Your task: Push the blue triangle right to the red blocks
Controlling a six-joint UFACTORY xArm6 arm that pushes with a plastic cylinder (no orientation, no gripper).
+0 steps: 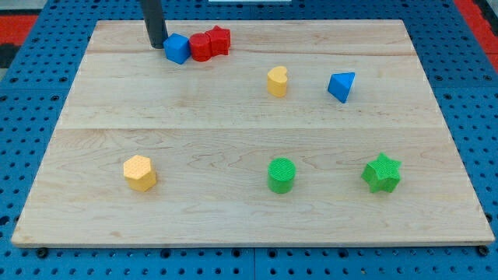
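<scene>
Blue triangle [341, 85] sits right of centre on the wooden board [233, 210], in the far half, well apart from the red blocks and from my tip. No claw on this rig, just the bare rod, so nothing clenched, released or grasped. Near to far: near row has three pcs. Orange hexagon block [139, 172] at near left, green cylinder [282, 174] near centre, green star [381, 172] at near right; all well apart from each other, none touching. Mid-to-far band: yellow block [277, 81], rounded, shape not fully clear, sits just left of the blue triangle w/ a gap between them. Triangle looks tilted, one point aimed down toward the near side. Far edge, left of centre: a tight cluster. Blue cube [177, 48] touches a red cylinder-like block [201, 47] on its right, and that one touches a red star-ish block [219, 40] further right and slightly farther back. Dark rod comes down from the far edge; my tip [157, 45] rests on the board just left of the blue cube, touching it or nearly so, can't tell which. Board lies on a blue pegboard surface [31, 93] w/ regular holes; red area shows at far left and far right corners.
</scene>
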